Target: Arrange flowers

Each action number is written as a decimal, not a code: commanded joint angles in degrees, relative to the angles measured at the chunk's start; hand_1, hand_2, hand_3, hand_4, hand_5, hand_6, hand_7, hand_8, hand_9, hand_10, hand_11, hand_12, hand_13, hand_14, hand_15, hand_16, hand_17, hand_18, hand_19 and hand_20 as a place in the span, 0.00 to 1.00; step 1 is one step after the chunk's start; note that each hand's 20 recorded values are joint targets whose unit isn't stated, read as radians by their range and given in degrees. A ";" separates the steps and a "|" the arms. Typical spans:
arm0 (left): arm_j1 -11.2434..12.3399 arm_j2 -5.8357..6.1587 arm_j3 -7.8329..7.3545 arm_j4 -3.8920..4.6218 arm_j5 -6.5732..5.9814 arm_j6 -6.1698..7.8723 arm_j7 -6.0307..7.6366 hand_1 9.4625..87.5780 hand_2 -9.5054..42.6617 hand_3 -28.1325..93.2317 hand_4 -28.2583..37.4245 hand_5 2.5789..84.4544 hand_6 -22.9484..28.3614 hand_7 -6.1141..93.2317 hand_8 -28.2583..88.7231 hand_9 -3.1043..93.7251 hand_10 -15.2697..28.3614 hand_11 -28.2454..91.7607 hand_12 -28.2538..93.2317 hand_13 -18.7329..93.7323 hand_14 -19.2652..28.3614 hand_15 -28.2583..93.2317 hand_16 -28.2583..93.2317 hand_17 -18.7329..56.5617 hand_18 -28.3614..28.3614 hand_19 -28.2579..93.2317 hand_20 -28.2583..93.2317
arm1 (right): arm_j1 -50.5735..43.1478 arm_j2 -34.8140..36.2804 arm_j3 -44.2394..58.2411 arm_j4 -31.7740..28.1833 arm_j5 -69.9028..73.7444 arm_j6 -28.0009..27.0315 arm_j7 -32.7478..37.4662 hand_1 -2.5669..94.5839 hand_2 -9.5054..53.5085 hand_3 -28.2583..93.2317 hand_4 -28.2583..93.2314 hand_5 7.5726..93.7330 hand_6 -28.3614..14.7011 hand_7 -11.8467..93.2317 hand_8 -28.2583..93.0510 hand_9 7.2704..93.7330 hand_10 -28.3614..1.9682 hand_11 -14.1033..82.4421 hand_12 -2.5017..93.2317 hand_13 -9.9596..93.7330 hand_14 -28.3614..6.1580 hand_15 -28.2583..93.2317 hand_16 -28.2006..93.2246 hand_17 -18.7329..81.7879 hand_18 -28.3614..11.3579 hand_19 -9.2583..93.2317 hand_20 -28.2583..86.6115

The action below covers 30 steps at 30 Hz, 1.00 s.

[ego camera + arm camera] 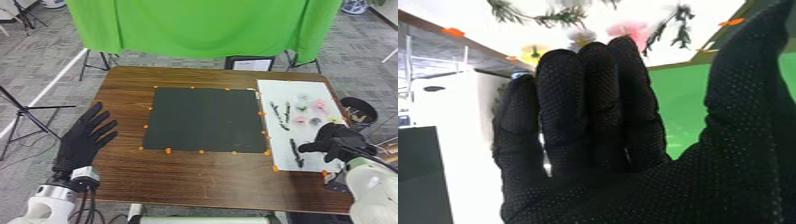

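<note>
lying near the right fingers are flowers.

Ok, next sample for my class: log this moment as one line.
right hand: open, over white sheet; flowers, sprigs: loose on sheet; left hand: open, left of black mat

Flowers lie on the sheet — right of the mat.
</note>
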 commanded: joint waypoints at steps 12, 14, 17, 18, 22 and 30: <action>0.09 0.09 0.39 0.24 0.09 -0.71 -0.82 0.19 0.02 0.77 0.00 0.25 0.50 0.25 0.15 0.25 0.59 0.34 0.39 0.32 0.72 0.42 0.25 0.11 0.90 0.54 0.31 | -0.54 -0.50 -4.95 4.34 -3.44 -1.86 0.51 0.29 0.00 0.69 0.00 0.54 0.58 0.45 0.12 0.58 0.49 0.70 0.42 0.61 0.43 0.84 0.44 0.43 0.18 0.88 0.60; -0.08 0.10 0.41 0.30 0.23 -0.79 -0.99 0.19 0.02 0.77 0.00 0.25 0.50 0.25 0.15 0.25 0.59 0.34 0.39 0.32 0.72 0.42 0.25 0.11 0.90 0.54 0.31 | -0.56 -0.40 -5.46 4.67 -3.28 -2.00 0.41 0.28 0.00 0.69 0.00 0.54 0.58 0.45 0.12 0.58 0.49 0.70 0.42 0.61 0.43 0.84 0.44 0.43 0.18 0.88 0.60; -0.15 0.23 0.53 0.35 0.18 -0.96 -1.11 0.19 0.02 0.77 0.00 0.25 0.50 0.25 0.15 0.25 0.59 0.34 0.39 0.32 0.72 0.42 0.25 0.11 0.90 0.54 0.31 | -0.51 -0.55 -6.83 5.52 -3.91 -1.92 0.53 0.28 0.00 0.70 0.00 0.54 0.58 0.45 0.12 0.58 0.50 0.70 0.42 0.61 0.43 0.84 0.44 0.43 0.18 0.88 0.60; -0.09 0.23 0.58 0.32 0.19 -0.86 -1.06 0.19 0.02 0.77 0.00 0.25 0.50 0.25 0.15 0.25 0.59 0.34 0.39 0.32 0.72 0.42 0.25 0.11 0.90 0.54 0.31 | -0.33 -0.57 -7.43 5.83 -4.21 -2.19 0.75 0.29 0.00 0.70 0.00 0.55 0.58 0.45 0.12 0.59 0.50 0.70 0.42 0.62 0.44 0.84 0.44 0.44 0.18 0.88 0.60; -0.35 0.29 0.77 0.45 0.18 -1.04 -1.30 0.19 0.02 0.77 0.00 0.25 0.50 0.25 0.15 0.25 0.58 0.34 0.39 0.32 0.72 0.42 0.25 0.11 0.90 0.54 0.31 | 0.24 -0.84 -9.91 7.37 -5.07 -2.83 1.67 0.30 0.00 0.75 0.00 0.59 0.62 0.47 0.11 0.64 0.53 0.70 0.42 0.66 0.47 0.84 0.44 0.46 0.19 0.90 0.60; -0.52 0.27 0.99 0.69 0.09 -1.16 -1.63 0.20 0.02 0.77 0.00 0.25 0.50 0.25 0.15 0.25 0.58 0.34 0.40 0.32 0.72 0.42 0.25 0.11 0.90 0.54 0.31 | 0.49 -1.70 -12.44 8.59 -4.49 -5.34 2.24 0.35 0.00 0.82 0.00 0.73 0.72 0.48 0.11 0.79 0.61 0.68 0.43 0.76 0.54 0.84 0.48 0.53 0.20 0.97 0.62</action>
